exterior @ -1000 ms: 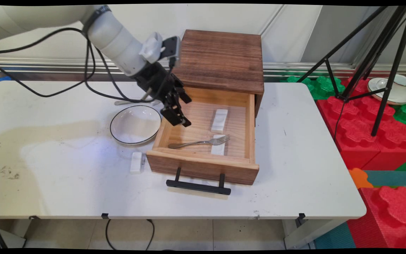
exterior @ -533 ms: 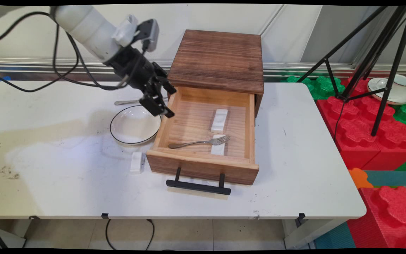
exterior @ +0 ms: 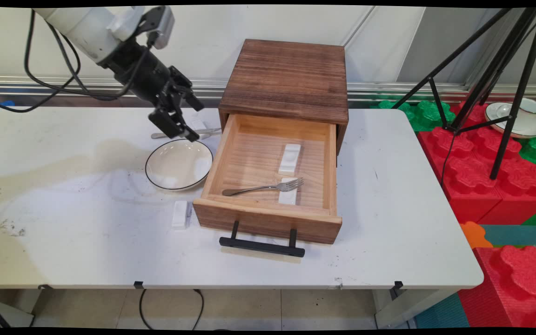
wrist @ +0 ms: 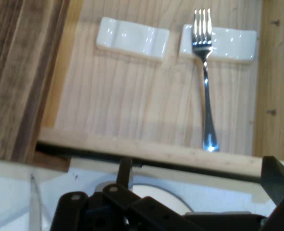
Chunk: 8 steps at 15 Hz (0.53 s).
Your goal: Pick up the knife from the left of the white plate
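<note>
My gripper hangs open and empty above the far rim of a white bowl, just left of the open wooden drawer. In the drawer a metal fork lies with its tines on a white rest. A second white rest lies farther back. The hand view looks over the drawer's side wall at the fork and both rests. A metal utensil lies on the table behind the bowl, under the gripper.
The dark wooden cabinet holds the drawer, whose black handle juts toward the near edge. A third white rest lies on the table by the drawer's front left corner. Tripod legs and red foam blocks stand at the right.
The gripper has moved left and upward, from over the drawer's left part to above the bowl's far rim. The fork and rests have stayed in place.
</note>
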Motion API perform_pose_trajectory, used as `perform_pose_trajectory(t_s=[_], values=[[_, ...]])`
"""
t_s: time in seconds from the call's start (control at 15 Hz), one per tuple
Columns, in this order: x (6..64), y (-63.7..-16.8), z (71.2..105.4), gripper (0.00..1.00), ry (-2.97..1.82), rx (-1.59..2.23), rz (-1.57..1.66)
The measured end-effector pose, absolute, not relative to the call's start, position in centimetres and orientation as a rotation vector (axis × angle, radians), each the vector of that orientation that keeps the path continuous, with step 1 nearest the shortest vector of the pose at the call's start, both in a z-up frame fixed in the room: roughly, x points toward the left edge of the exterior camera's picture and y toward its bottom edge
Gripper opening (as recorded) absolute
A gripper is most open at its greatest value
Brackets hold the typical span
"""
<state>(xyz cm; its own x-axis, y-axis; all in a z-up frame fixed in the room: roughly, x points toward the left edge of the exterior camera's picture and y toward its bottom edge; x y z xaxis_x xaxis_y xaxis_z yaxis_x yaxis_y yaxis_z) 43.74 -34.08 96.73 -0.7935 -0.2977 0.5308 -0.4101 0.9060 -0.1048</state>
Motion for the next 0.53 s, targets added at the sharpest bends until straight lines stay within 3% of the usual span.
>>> perform_pose_trajectory(t_s=[0.53], values=[[47.4,-34.8,96.9,1.00,-2.605,0.538,0.338]])
